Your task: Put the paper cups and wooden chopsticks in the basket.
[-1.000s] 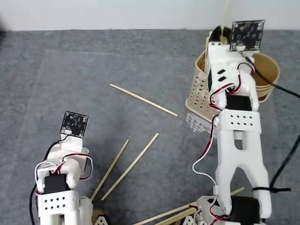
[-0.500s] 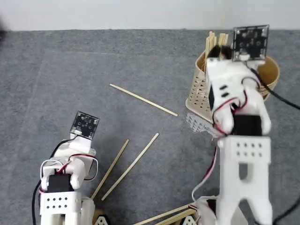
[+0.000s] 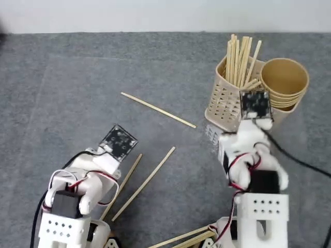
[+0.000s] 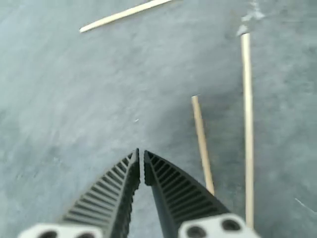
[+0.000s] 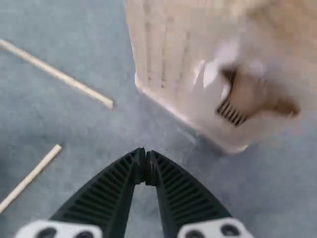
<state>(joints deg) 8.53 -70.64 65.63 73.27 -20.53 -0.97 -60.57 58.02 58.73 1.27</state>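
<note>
While left claw [image 4: 140, 154] hangs clenched, empty, over worktop [image 4: 64, 94] beside chopstick [image 4: 202, 144], right claw [image 5: 145, 157] sits clenched near basket [image 5: 166, 54].

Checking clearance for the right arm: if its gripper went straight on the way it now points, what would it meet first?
Most likely the basket, low on its wall near a corner. The right gripper tilts down, so it might touch the mat first; depth is unclear.
</note>
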